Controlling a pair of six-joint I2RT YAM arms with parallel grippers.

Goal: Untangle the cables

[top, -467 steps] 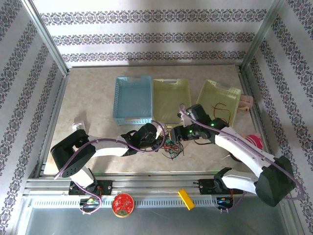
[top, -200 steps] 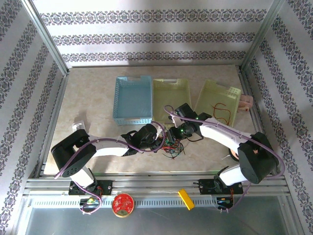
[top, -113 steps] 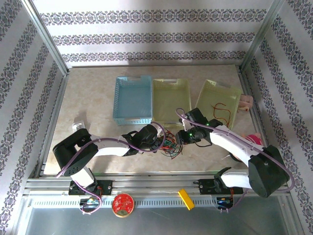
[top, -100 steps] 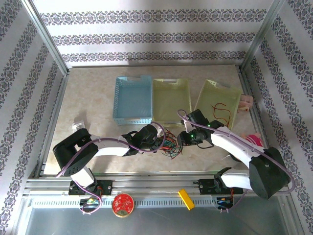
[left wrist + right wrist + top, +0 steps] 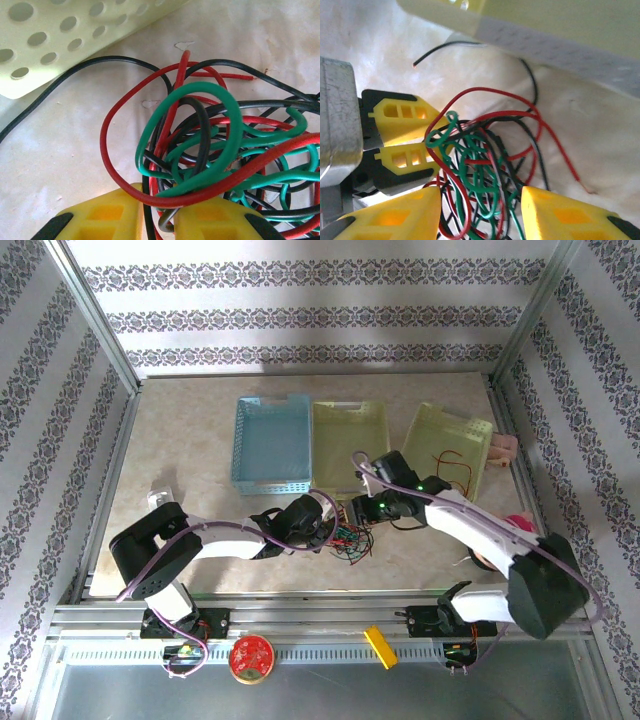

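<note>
Cables (image 5: 350, 539) clumped on counter (image 5: 190, 470): my left pincer (image 5: 160, 218) is pinching strands as anchor, while my right pincer (image 5: 480, 206), spread wide, is straddling them.

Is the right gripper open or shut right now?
Open. The right gripper shows its jaws wide apart, the cables loose between them.

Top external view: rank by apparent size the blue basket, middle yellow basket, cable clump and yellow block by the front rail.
Largest, alike: blue plastic basket, pale yellow plastic basket.
Then: tangled red, green and black cables.
Smallest: small yellow block.
</note>
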